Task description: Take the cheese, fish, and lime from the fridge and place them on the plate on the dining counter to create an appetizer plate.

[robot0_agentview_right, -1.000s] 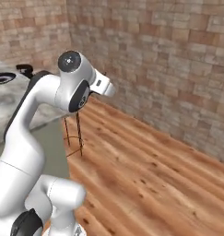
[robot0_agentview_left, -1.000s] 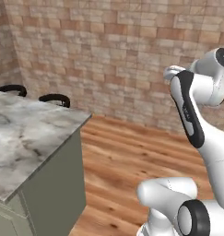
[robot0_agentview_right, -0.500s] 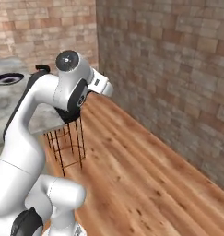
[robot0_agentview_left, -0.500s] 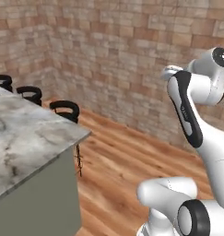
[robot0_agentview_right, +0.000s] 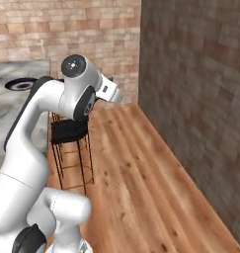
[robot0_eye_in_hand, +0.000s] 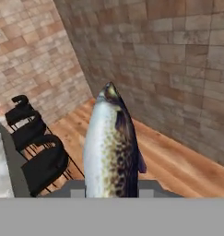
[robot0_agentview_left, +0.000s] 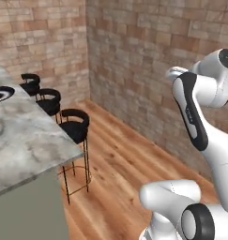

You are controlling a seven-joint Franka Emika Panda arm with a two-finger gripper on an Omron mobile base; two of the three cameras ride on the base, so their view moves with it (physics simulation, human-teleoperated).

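Observation:
A fish [robot0_eye_in_hand: 109, 147] with a silver belly and a dark speckled back sticks up out of my gripper [robot0_eye_in_hand: 111, 188], which is shut on its tail end; its head points away from the hand. The arm holds it high, clear of everything. The plate [robot0_agentview_left: 2, 93], round with a dark rim, white ring and dark centre, lies on the dining counter [robot0_agentview_left: 26, 140], a grey-white marble top on a sage-green base. From the other side, the plate [robot0_agentview_right: 21, 84] sits far back on the dining counter [robot0_agentview_right: 13, 106], left of the arm.
Three black stools [robot0_agentview_left: 74, 125] line the counter's side, and one stool [robot0_agentview_right: 69, 131] stands just behind the arm. Brick walls [robot0_agentview_left: 143, 56] meet in a corner ahead. Open wooden floor [robot0_agentview_right: 136, 168] runs between the stools and the wall.
The whole picture has shifted, so the base has moved: the counter, stools and plate have come further into view. The arm keeps its pose and the fish stays gripped.

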